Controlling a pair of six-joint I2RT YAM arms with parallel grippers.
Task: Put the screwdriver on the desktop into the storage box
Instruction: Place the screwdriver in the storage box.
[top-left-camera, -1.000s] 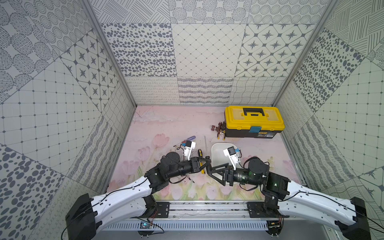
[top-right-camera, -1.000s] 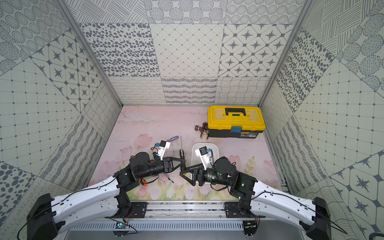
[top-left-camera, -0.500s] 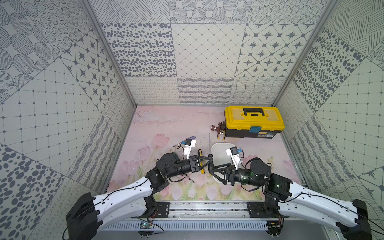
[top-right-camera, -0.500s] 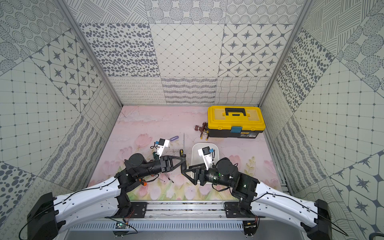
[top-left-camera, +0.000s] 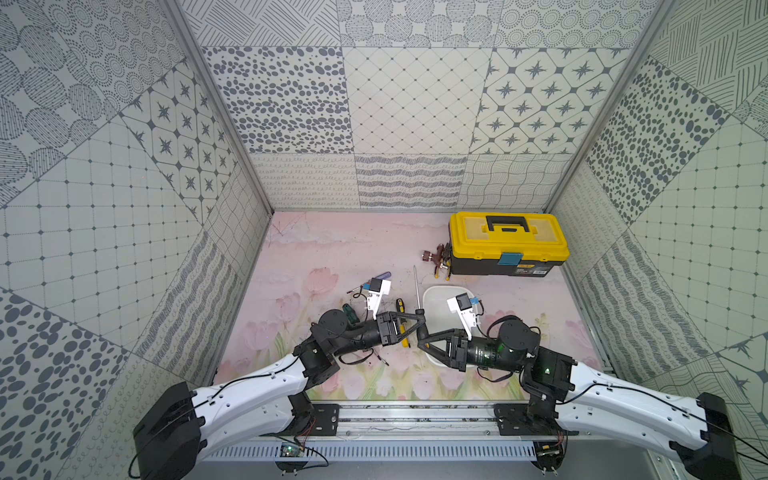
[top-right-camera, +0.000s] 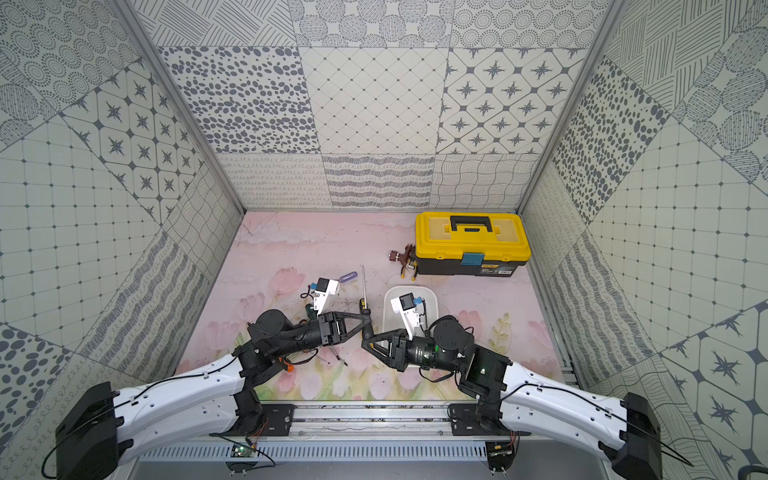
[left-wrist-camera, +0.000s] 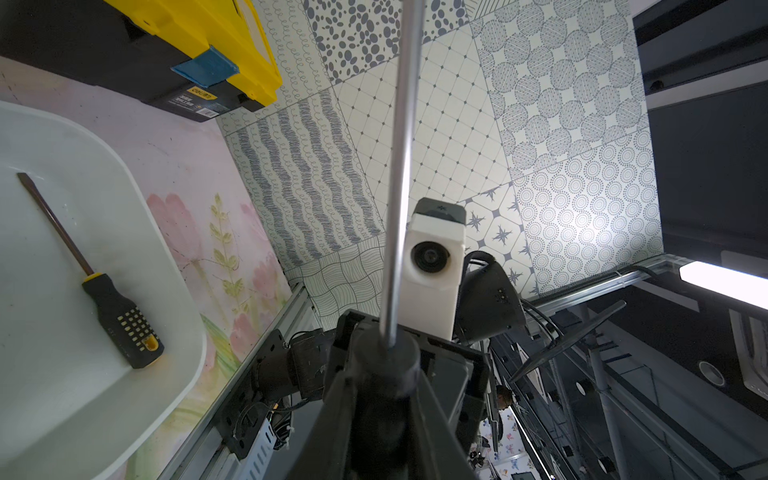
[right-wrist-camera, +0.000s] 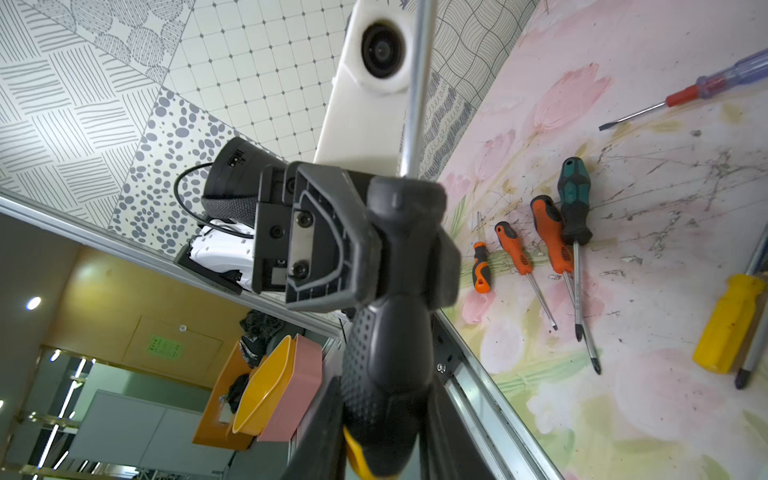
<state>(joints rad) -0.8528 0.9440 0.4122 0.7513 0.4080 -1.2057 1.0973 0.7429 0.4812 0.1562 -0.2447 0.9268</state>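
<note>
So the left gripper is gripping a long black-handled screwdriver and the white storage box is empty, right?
The left gripper does grip the long black-handled screwdriver, but the white storage box is not empty: the left wrist view shows a black-and-yellow screwdriver lying in it.

Holds white-and-black left arm (top-left-camera: 249, 386) and right arm (top-left-camera: 615, 399) stretched inward, wrists raised. Clamps black left gripper (top-left-camera: 418, 318) on black-handled steel screwdriver (top-left-camera: 416, 286) near shaft; grips butt end with black right gripper (top-left-camera: 422, 333).

The screwdriver (right-wrist-camera: 390, 332) at frame centre has a matt black, dimpled rubbery handle and a smooth, shiny metal shaft. The storage box (left-wrist-camera: 62, 145) is smooth white plastic; the desktop (right-wrist-camera: 665, 199) is scratched, matt.
</note>
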